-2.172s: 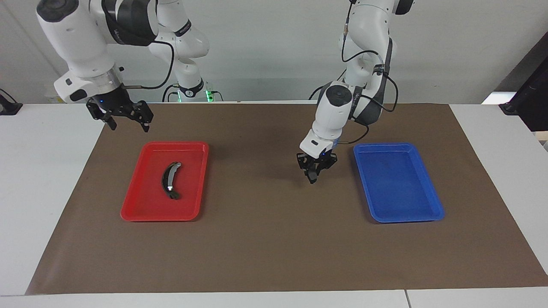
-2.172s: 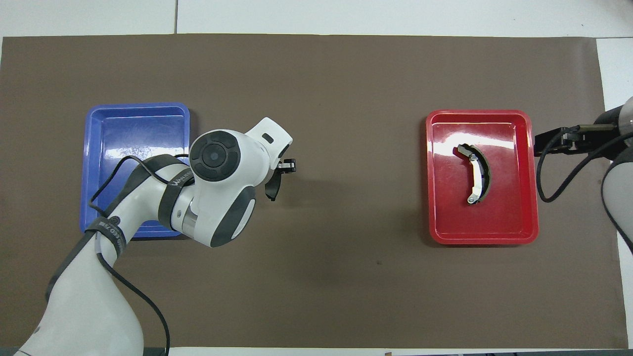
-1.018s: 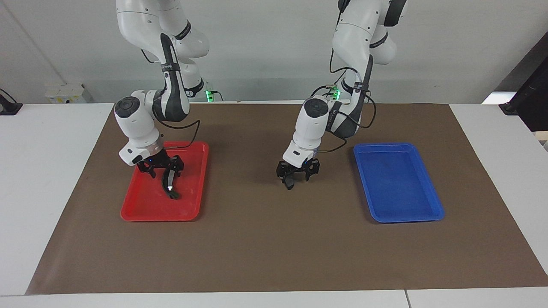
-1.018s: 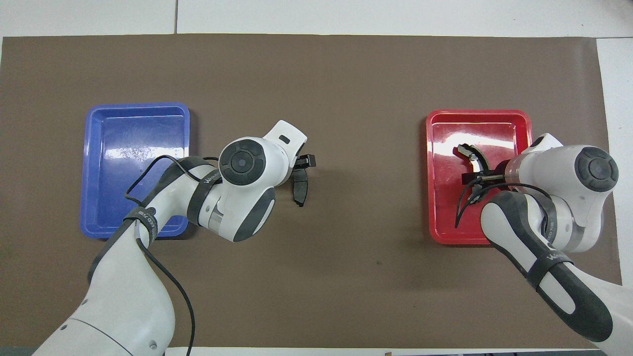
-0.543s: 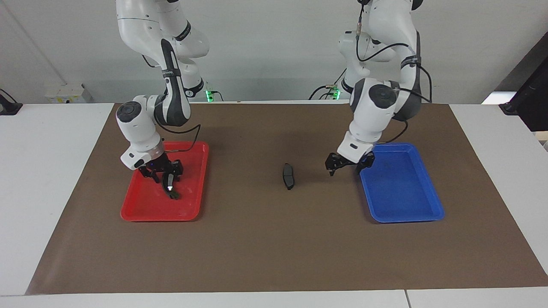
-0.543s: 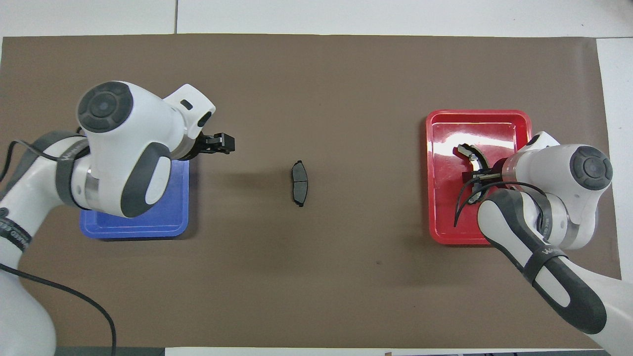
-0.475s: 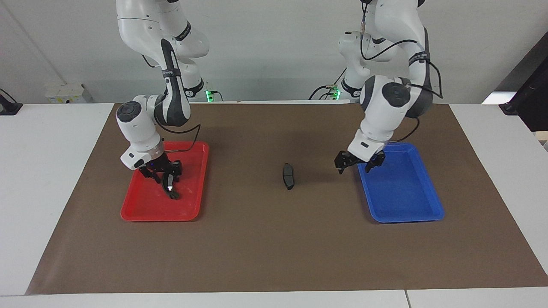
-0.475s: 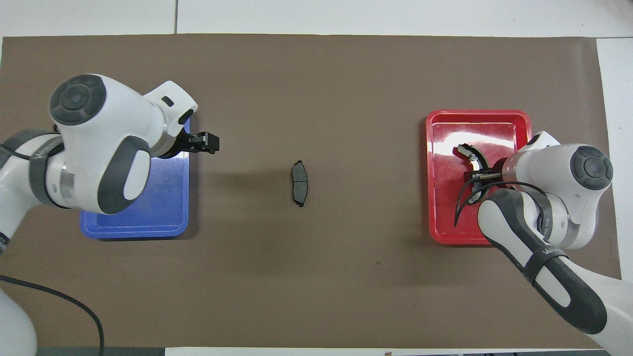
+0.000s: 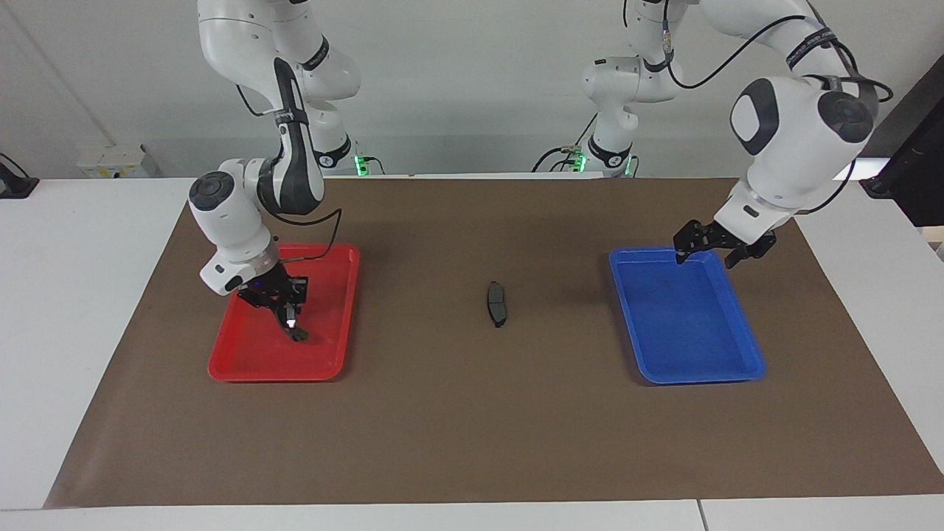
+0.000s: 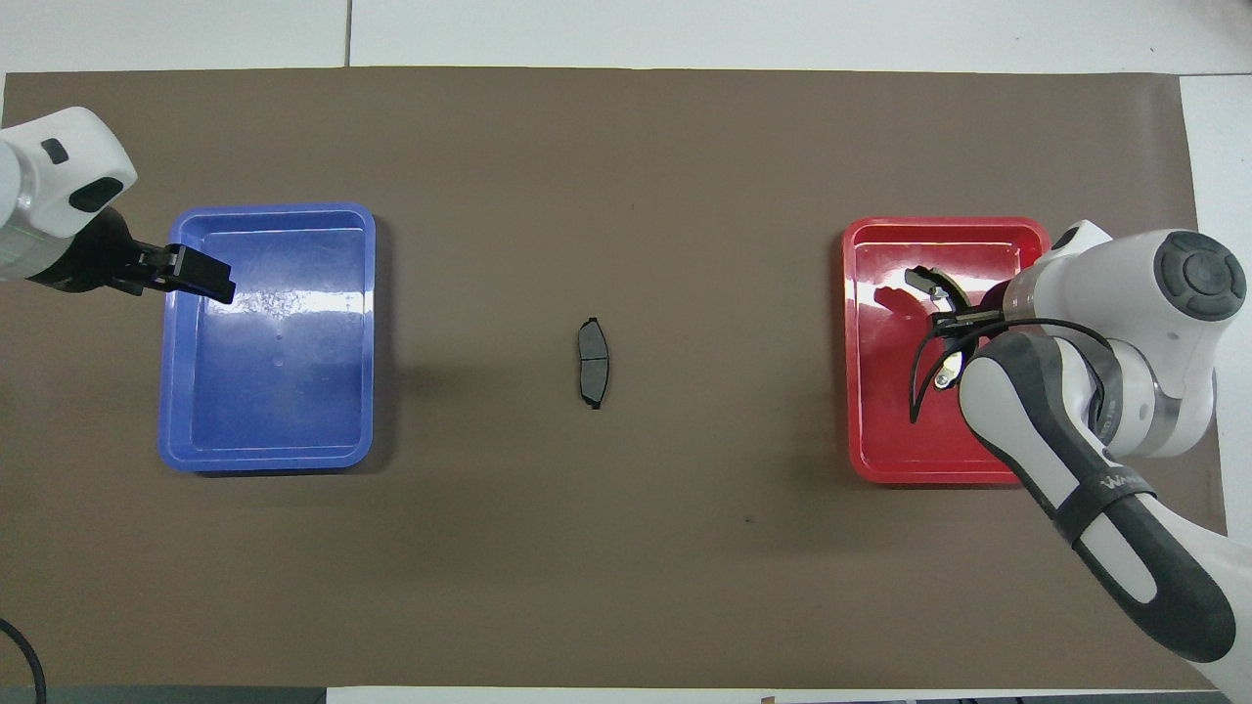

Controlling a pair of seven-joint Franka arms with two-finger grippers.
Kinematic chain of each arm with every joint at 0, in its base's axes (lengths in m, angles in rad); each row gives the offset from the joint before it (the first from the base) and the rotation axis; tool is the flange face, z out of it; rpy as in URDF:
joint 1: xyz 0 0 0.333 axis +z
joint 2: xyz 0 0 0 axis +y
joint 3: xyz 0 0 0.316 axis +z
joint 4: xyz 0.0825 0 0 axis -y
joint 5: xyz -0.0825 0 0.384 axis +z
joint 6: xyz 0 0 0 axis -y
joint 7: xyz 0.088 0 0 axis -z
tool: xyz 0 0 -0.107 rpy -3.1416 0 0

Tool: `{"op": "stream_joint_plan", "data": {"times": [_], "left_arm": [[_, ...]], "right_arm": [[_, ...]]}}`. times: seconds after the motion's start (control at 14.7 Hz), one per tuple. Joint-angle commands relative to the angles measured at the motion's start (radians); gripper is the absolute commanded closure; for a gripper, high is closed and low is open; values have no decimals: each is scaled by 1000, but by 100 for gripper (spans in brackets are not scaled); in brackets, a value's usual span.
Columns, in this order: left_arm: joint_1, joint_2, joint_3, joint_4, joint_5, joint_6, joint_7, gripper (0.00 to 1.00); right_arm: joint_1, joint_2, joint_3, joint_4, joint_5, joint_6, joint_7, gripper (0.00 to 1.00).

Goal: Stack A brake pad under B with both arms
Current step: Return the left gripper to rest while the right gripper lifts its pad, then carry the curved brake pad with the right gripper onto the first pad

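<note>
1. The brown mat (image 9: 472, 413) covers most of the white table (image 9: 81, 310) and carries everything else.
2. The right arm (image 10: 1105, 411) comes down into the red tray; a grey band on its forearm bears white lettering, too small to read in full.
3. The left arm (image 9: 793, 125) is raised at its own end of the table.
4. The blue tray (image 9: 745, 346) lies toward the left arm's end of the mat; the red tray (image 9: 243, 361) lies toward the right arm's end.
5. The left gripper (image 9: 723, 247) hangs in the air over the blue tray's outer edge, fingers spread and holding nothing.
6. The right gripper (image 9: 276, 295) is low in the red tray, pinching B near its middle.
7. B (image 10: 929, 284) is a long black crescent with shiny silver metal along its edge and at its ends. It is lifted just clear of the tray floor.
8. The A brake pad (image 9: 497, 303), short, dark grey and nearly flat, lies alone on the mat between the two trays, well apart from both. A thin line crosses its middle; no writing is readable on it.
</note>
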Motion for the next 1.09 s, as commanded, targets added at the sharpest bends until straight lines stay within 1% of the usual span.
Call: {"op": "stream_joint_plan", "data": {"times": [0.0,0.14,0.2,0.34,0.41,0.54,0.68,0.88,1.02], "left_arm": [[35,-56,-9,11,12,-92,47,1],[33,-93,-10,10,26,-140,43,1],[33,-110,-10,7,26,-152,41,1],[33,-126,-10,-7,27,-157,39,1],[30,-126,-10,-8,27,-153,38,1],[29,-124,-10,-9,33,-148,38,1],[33,-124,-10,-7,34,-145,39,1],[41,-124,-10,-9,34,-142,41,1],[42,-124,-9,-7,34,-142,42,1]], "right_arm": [[112,-1,14,87,14,-80,157,100],[222,12,14,118,5,-83,275,100],[279,36,12,147,3,-93,328,100],[365,137,11,256,-15,-109,475,100],[414,189,12,329,-57,-118,559,100],[465,266,14,431,-82,-147,647,100],[515,306,14,466,-81,-143,699,100],[560,332,14,472,-81,-106,793,100],[588,340,14,466,-81,-78,824,100]]}}
